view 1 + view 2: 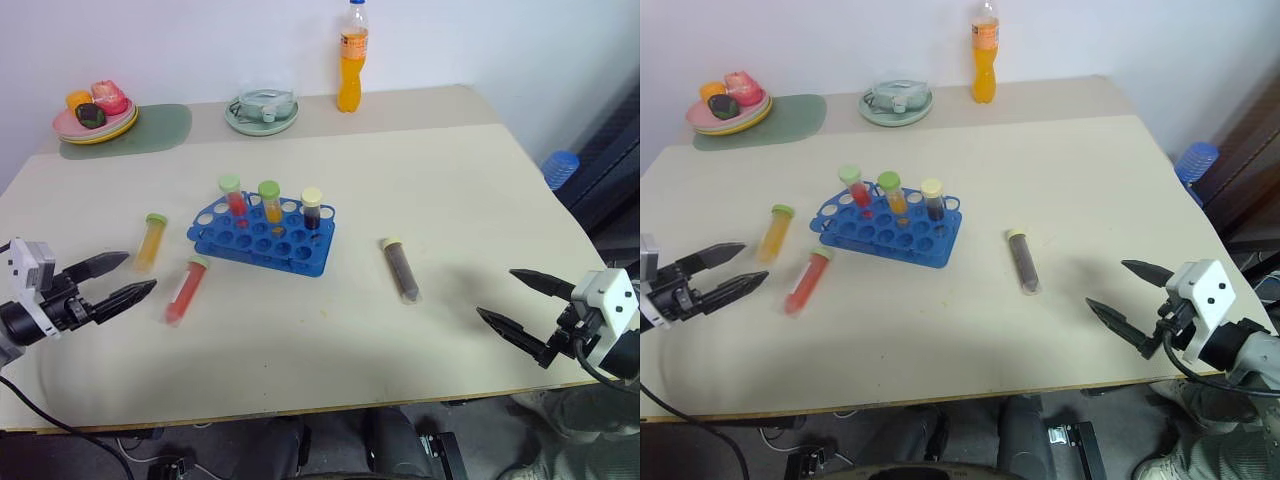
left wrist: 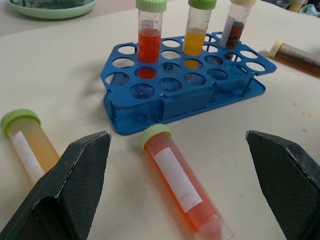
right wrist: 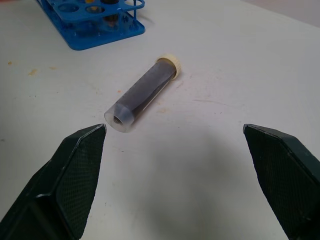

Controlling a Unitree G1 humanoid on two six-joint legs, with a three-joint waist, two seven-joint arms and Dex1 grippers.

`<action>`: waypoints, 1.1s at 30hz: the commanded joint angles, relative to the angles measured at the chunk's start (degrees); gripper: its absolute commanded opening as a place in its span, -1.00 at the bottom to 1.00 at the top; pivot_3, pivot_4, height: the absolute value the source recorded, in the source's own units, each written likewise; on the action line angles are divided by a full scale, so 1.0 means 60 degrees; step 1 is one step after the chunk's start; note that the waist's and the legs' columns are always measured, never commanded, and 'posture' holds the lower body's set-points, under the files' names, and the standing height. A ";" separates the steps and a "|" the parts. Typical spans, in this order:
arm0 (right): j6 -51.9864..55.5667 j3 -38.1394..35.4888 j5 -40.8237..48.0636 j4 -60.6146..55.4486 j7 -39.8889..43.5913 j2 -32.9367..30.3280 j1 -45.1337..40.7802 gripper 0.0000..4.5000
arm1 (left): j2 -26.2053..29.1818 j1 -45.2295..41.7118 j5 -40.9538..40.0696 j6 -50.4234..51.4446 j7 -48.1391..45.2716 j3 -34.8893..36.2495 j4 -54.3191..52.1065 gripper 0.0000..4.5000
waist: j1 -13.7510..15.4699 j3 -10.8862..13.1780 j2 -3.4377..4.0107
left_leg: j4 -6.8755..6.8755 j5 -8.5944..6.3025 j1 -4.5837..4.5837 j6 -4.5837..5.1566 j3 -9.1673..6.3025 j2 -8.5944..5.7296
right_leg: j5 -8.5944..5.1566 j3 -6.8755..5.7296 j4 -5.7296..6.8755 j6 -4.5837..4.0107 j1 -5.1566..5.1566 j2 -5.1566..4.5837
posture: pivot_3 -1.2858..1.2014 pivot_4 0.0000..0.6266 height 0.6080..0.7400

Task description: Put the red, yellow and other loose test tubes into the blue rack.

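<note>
Two end effectors, left (image 1: 120,279) and right (image 1: 522,304), hover wide and empty at the table's (image 1: 430,180) near corners. Beyond lie red (image 1: 186,290), yellow (image 1: 150,241) and dark (image 1: 401,269) tubes, flanking the central blue rack (image 1: 262,237).

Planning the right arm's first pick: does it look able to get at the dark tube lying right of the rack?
Probably yes. The dark tube lies alone on bare table straight ahead of the open right tool, well apart from the rack.
</note>
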 commanded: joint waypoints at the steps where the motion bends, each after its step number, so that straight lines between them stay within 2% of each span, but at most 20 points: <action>1: -0.0040 -0.0266 0.0128 -0.0360 -0.0087 -0.0076 -0.0058 1.00 | 0.0166 -0.0012 0.0139 -0.0289 -0.0093 0.0244 0.0068 0.97 | -0.0001 0.0000 0.0000 | 0.0000 0.0000 0.0000 0.0000 0.0000 0.0000 | 0.0000 0.0000 0.0000 0.0000 0.0000 0.0000 | 0.03 -0.52 1.00; 33: 0.0031 0.0574 0.0162 -0.0407 -0.0326 -0.0069 -0.1209 1.00 | -0.0108 -0.0130 -0.0030 -0.0256 -0.0132 0.0232 -0.0063 0.97 | -0.0001 0.0001 0.0001 | -0.0002 -0.0001 -0.0002 0.0001 -0.0001 0.0002 | 0.0000 -0.0001 -0.0003 0.0000 -0.0002 0.0001 | 0.03 -0.52 1.00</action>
